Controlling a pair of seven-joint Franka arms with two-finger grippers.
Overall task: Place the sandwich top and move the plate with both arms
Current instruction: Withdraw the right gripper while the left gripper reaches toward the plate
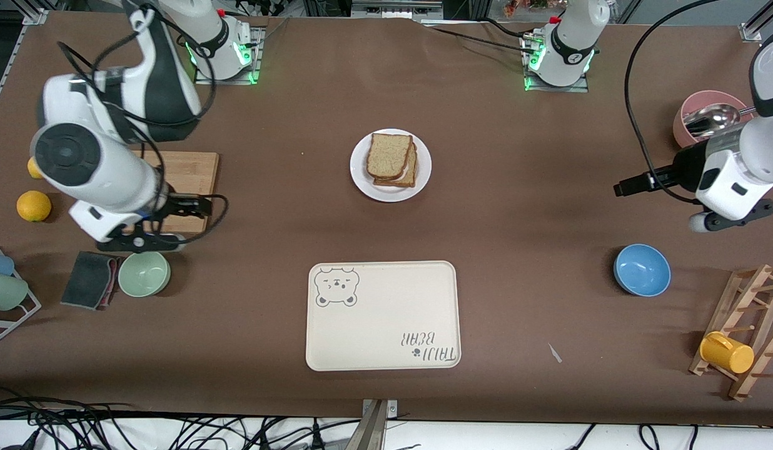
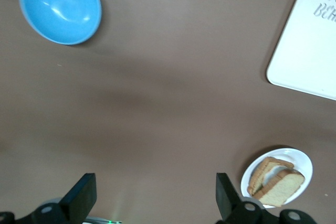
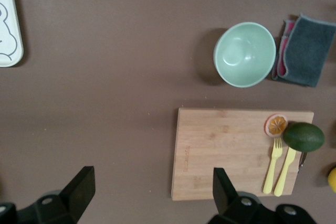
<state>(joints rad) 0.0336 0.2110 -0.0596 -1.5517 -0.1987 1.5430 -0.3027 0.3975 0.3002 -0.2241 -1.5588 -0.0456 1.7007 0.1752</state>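
The white plate [image 1: 423, 164] stands mid-table, nearer the robots' bases than the cream tray. A stacked sandwich lies on it, with the plain brown sandwich top [image 1: 388, 154] uppermost, slightly skewed over the slices below. The left wrist view also shows the plate [image 2: 302, 157] and the sandwich top [image 2: 281, 186]. My left gripper [image 1: 627, 186] hangs open and empty over bare table toward the left arm's end, well away from the plate; the wrist view shows its jaws [image 2: 155, 184] wide apart. My right gripper [image 1: 199, 206] hangs open and empty [image 3: 152, 177] over the edge of a wooden cutting board.
The bear-print tray [image 1: 383, 315] lies nearer the camera than the plate. A blue bowl [image 1: 641, 269], pink bowl with ladle [image 1: 705, 115] and rack with yellow mug [image 1: 727, 352] stand at the left arm's end. Cutting board [image 1: 186, 172], green bowl [image 1: 144, 273], dark cloth [image 1: 87, 279] and orange [image 1: 34, 205] are at the right arm's end.
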